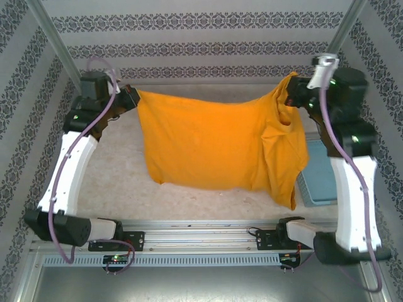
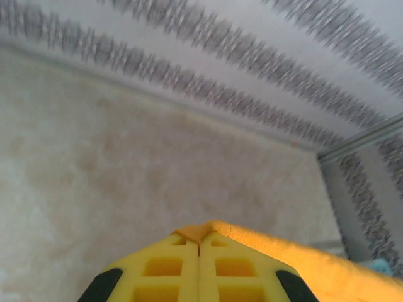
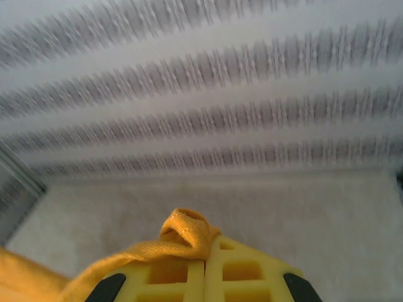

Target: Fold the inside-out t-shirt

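Mustard-orange short-sleeved cloth t-shirt (image 1: 214,145) hangs spread btwn both arms, over the pale desk (image 1: 119,173). Left end effector (image 1: 130,99) & right end effector (image 1: 297,88) each clenched on a top corner.

Field note: I'm seeing the t-shirt (image 1: 214,141) hanging like a curtain across mid-table, blocking front-to-back passage. Bare table (image 1: 119,170) is lying open to its left and along the near edge. The blue basket (image 1: 318,179) is crowding the right side beside the right arm (image 1: 356,189). The back wall (image 1: 201,47) is closing off the far side.
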`<action>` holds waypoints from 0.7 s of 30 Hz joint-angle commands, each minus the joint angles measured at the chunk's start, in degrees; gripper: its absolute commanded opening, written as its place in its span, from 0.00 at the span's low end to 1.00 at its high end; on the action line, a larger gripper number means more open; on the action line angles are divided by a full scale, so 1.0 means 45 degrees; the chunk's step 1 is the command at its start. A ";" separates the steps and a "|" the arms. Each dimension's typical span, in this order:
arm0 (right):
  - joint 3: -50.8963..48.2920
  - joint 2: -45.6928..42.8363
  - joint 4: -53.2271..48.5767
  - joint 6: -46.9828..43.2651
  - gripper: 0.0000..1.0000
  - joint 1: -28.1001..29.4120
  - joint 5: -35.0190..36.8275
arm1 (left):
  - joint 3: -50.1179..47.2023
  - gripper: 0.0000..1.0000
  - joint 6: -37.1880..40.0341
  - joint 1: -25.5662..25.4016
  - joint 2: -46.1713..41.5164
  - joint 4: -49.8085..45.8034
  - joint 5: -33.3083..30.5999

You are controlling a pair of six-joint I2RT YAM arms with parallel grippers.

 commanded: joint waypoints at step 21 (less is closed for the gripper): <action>0.4037 -0.2801 0.0989 0.0170 0.00 -0.0138 -0.1634 | -0.1196 0.00 0.0572 0.0087 -0.8089 0.4844 -0.0039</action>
